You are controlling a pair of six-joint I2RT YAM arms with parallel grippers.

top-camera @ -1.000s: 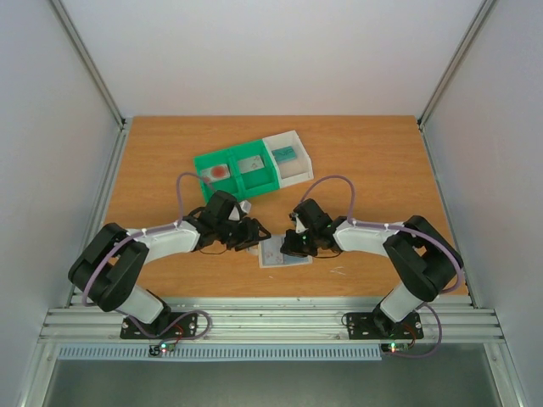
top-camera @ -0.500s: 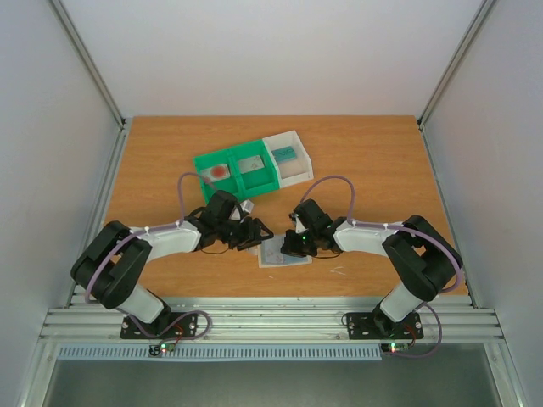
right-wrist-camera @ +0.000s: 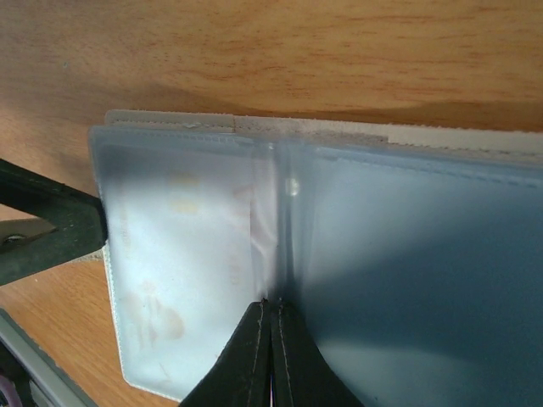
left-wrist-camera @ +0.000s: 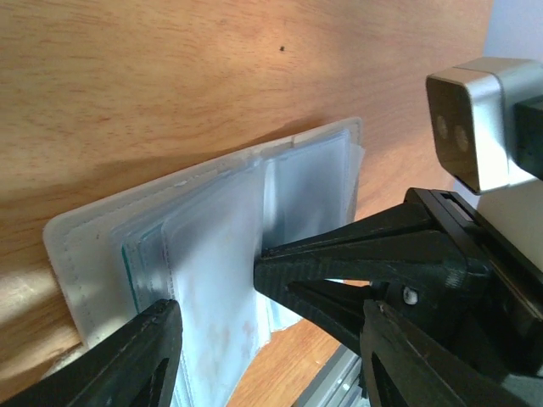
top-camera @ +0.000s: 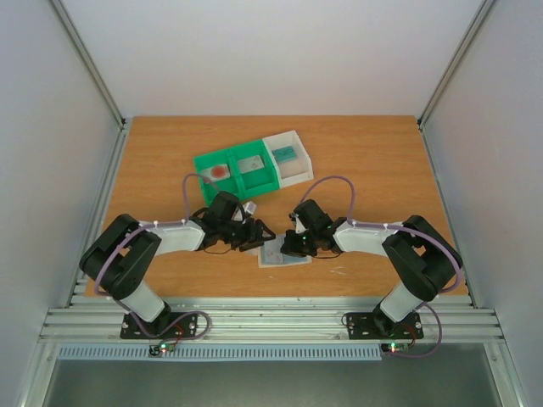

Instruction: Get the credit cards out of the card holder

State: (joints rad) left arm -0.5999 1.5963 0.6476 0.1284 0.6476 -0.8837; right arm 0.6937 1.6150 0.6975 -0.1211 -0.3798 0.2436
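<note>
The card holder (top-camera: pixel 284 254) lies spread open on the table between both arms, its frosted sleeves (left-wrist-camera: pixel 212 246) facing up. A pale card (right-wrist-camera: pixel 178 263) with faint reddish print shows through the left sleeve. My right gripper (right-wrist-camera: pixel 271 339) is shut, its tips pressed onto the holder's middle fold. My left gripper (left-wrist-camera: pixel 267 356) is open at the holder's left edge, one finger (left-wrist-camera: pixel 127 356) beside the left sleeve and the other behind the right arm's tips. Other credit cards lie apart: a white one with a red circle (top-camera: pixel 219 170), a grey one (top-camera: pixel 252 164) and a teal one (top-camera: pixel 284 153).
A green two-compartment tray (top-camera: pixel 240 181) and a white open tray (top-camera: pixel 299 167) stand side by side behind the grippers. The right arm's wrist camera (left-wrist-camera: pixel 484 119) hangs close above the holder. The table's front edge and a metal rail (top-camera: pixel 271 318) lie just in front of the holder.
My left arm has reached a little further right, bringing its open fingers up to the holder's left edge. The right gripper has closed fully and stays on the fold.
</note>
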